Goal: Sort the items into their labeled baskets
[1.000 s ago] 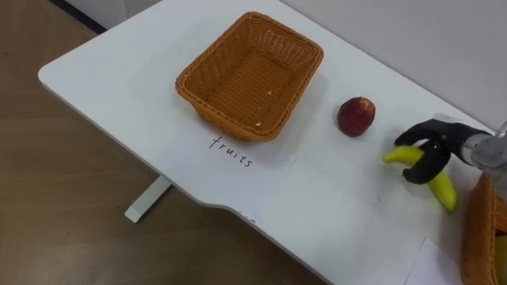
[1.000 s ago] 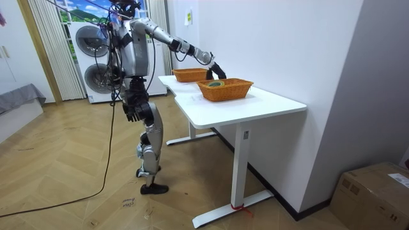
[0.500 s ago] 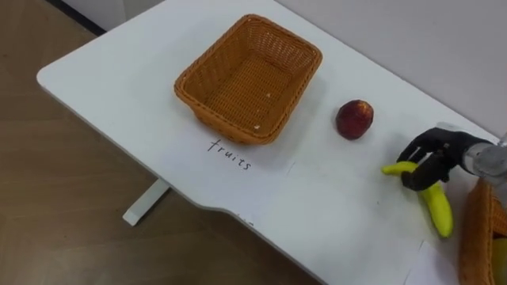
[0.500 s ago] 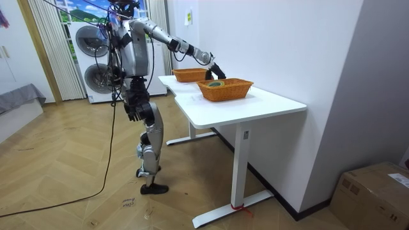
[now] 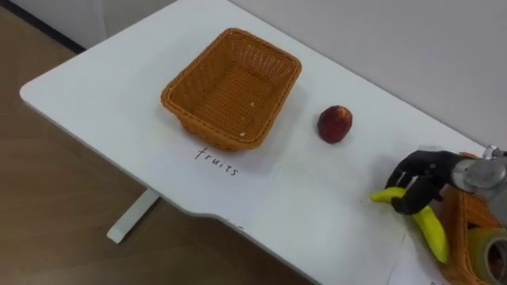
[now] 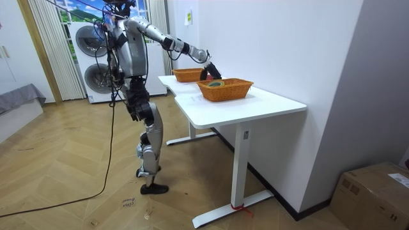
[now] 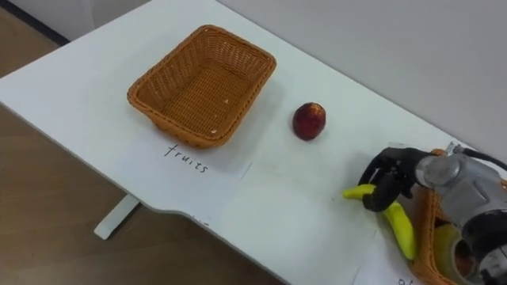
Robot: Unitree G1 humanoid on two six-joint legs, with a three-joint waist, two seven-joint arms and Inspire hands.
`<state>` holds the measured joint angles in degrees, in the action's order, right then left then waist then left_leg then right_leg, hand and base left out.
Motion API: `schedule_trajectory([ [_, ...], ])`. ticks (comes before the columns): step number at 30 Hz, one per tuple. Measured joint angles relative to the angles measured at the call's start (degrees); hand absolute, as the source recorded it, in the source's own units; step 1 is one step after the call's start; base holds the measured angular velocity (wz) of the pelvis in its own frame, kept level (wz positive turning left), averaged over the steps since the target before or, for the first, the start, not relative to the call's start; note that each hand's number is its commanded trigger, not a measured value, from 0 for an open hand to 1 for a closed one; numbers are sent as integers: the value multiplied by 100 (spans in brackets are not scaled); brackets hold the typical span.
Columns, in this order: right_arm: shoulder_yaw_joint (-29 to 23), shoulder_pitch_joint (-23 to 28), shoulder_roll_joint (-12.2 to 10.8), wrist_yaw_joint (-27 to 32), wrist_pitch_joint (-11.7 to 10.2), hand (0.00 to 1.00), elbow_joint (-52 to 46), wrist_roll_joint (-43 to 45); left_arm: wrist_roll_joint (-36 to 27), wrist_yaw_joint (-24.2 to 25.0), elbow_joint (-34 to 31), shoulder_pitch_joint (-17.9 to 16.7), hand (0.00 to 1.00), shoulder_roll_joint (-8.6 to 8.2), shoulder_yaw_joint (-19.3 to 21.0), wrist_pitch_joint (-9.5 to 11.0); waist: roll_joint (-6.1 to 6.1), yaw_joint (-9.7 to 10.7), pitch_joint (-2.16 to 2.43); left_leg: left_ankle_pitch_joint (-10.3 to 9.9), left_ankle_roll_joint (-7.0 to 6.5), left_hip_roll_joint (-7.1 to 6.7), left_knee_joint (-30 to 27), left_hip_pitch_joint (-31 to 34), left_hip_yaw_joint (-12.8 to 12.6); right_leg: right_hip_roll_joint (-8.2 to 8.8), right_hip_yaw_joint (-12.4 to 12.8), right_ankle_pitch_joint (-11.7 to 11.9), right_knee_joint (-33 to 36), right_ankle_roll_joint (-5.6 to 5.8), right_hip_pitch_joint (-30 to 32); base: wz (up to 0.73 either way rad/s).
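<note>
The worktop [image 5: 119, 87] is white, smooth and matt, with a faint sheen. A matt paper sheet [image 5: 253, 162] lies flat on it near its front edge. The basket [image 5: 202, 127] is woven wicker, rough and ribbed, in orange-brown. A second basket [image 5: 459, 237] at the worktop's right edge has the same weave, and a roll [image 5: 479, 253] in it looks shiny. The apple [image 5: 334, 124] has a smooth red skin with a slight gloss. The banana [image 5: 432, 233] is smooth and evenly yellow. The right hand [image 5: 413, 184] has matt black fingers [image 5: 404, 170] and a grey metal wrist. The floor [image 6: 77, 191] is wood parquet with a soft shine.
</note>
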<state>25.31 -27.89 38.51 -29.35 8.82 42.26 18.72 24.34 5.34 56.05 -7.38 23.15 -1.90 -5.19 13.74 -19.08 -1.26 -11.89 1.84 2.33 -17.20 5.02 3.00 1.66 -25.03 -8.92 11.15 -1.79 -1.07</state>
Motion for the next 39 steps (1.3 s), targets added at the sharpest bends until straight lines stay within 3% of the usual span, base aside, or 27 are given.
schedule_trajectory([
  [4,-6,219,1,-94,7,100,-523,33,3,-16,0,-9,0,-29,184,-44,19,40,36,6,-4,12,61,-79,-67,-20,132,8,-41,-14,-39,-10],
  [7,-20,374,0,-172,3,100,-900,128,2,-25,-84,-100,0,-64,301,-78,-9,157,35,5,-5,11,122,-175,-105,-17,175,8,-49,-13,-106,-4],
  [8,-58,443,0,-212,5,100,-1032,172,2,-24,-112,-137,0,-88,365,-78,-4,167,57,8,-8,11,153,-199,-125,-15,199,8,-49,-12,-110,-9],
  [11,-208,510,1,-266,55,100,-1394,212,40,-31,-217,-252,0,-141,414,-78,-45,261,46,5,-12,11,161,-264,-123,-16,199,7,-55,-9,-177,-2],
  [13,-308,510,1,-265,54,100,-1533,210,40,-38,-216,-285,0,-160,415,-80,-82,309,72,3,-13,11,165,-277,-127,-15,204,5,-55,-7,-185,0],
  [24,-1116,882,1,-67,-57,100,-2921,468,170,-138,-325,-632,0,-240,619,-75,-249,603,73,11,-30,-46,200,-525,-149,24,320,-73,-64,47,-425,1],
  [30,-1347,1132,0,107,-49,100,-3578,427,281,-224,-591,-932,0,-372,882,-84,-313,605,110,33,-62,-78,369,-725,-199,47,414,-98,-60,80,-506,-3],
  [39,-1400,1131,-9,757,-131,100,-3718,-86,266,-273,-599,-1027,0,-461,860,-123,-319,625,104,16,-87,-106,455,-915,-188,66,424,-134,-113,131,-713,1],
])
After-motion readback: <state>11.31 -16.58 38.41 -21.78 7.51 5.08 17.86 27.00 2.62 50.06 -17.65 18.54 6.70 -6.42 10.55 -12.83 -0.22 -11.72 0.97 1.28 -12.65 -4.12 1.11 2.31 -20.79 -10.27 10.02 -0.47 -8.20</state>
